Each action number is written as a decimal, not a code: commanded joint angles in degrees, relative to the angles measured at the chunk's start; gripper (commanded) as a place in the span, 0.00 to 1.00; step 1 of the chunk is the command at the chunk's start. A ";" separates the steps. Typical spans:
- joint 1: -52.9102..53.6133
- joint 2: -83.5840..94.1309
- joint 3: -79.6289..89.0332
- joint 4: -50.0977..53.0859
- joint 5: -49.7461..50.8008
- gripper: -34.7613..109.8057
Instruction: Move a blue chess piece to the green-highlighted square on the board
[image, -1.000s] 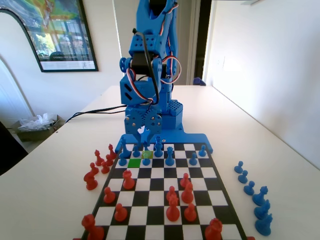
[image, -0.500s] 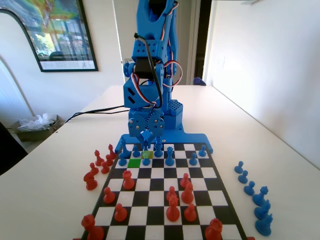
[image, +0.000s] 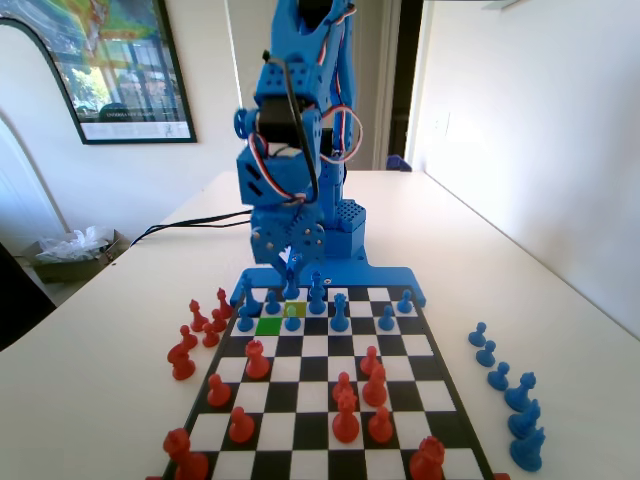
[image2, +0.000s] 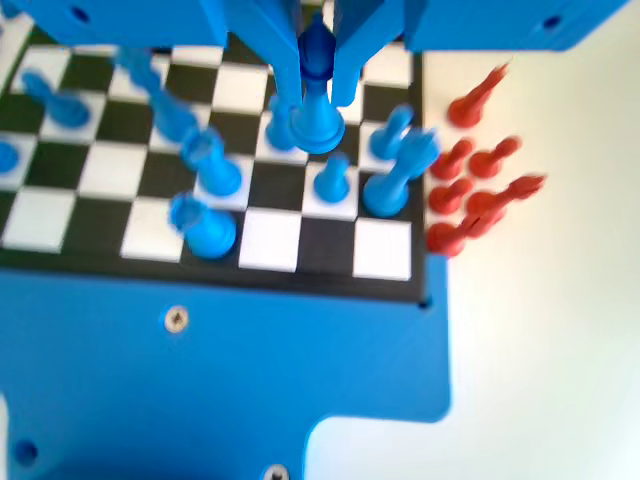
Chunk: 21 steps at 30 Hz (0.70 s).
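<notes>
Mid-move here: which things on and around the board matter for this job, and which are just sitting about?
In play:
- gripper, shut on the blue chess piece, lifted off the board
- green-highlighted square, free

Just lying about:
- red pieces on the board
- captured red pieces off its left edge
- captured blue pieces on the table, right

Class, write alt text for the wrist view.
Two blue jaws grip a blue chess piece by its head, lifted above the board. Other blue pieces stand below; red pieces lie off the board's right edge.

The wrist view is motion-blurred, and the red pieces (image2: 478, 190) beside the board (image2: 270, 245) smear into streaks.
</notes>
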 joint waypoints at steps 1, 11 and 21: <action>1.23 -2.46 -7.47 1.23 0.79 0.25; 1.23 -12.22 -11.25 -6.50 2.81 0.25; 1.85 -13.62 -1.93 -16.61 -0.18 0.25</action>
